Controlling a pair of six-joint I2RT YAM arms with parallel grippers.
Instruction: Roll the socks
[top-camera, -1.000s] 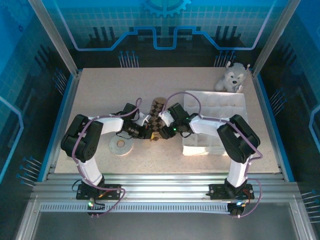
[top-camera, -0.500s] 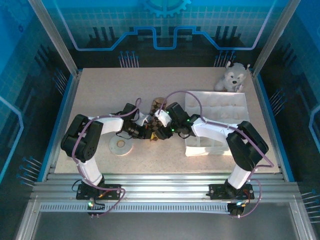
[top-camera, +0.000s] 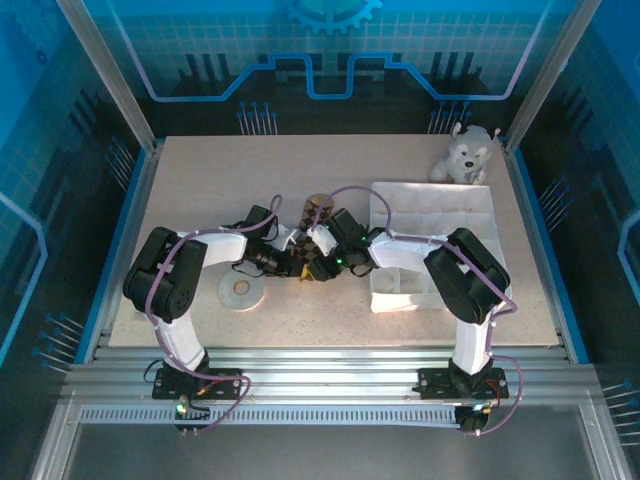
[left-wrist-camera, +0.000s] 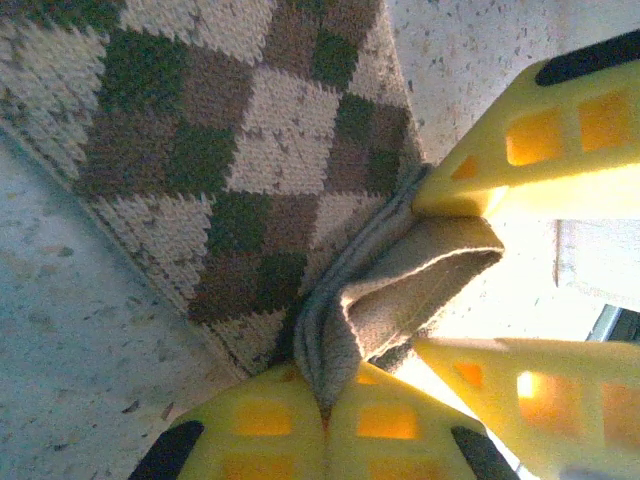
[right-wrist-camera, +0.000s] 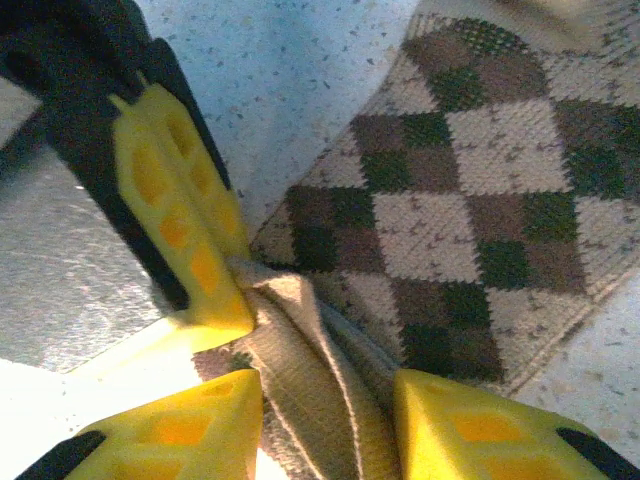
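The brown-and-tan argyle sock (top-camera: 318, 209) lies flat at the table's middle, its diamond pattern plain in the left wrist view (left-wrist-camera: 260, 140) and the right wrist view (right-wrist-camera: 470, 200). At its near end a plain tan fold of the socks (left-wrist-camera: 410, 290) (right-wrist-camera: 310, 390) bunches up. My left gripper (top-camera: 298, 265) (left-wrist-camera: 335, 375) is shut, pinching that fold's edge. My right gripper (top-camera: 314, 256) (right-wrist-camera: 328, 400) meets it from the right, its yellow fingers (left-wrist-camera: 520, 170) still apart, closing around the same bunched fold. One left finger (right-wrist-camera: 180, 220) stands right beside them.
A white compartment tray (top-camera: 470, 200) lies right of the socks under my right arm. A grey-white plush dog (top-camera: 465, 155) sits at the back right corner. A white tape roll (top-camera: 241, 290) lies near front left of my left gripper.
My right gripper has slid left along the sock up to my left gripper, and its jaws have narrowed around the tan fold. The left arm has stayed put.
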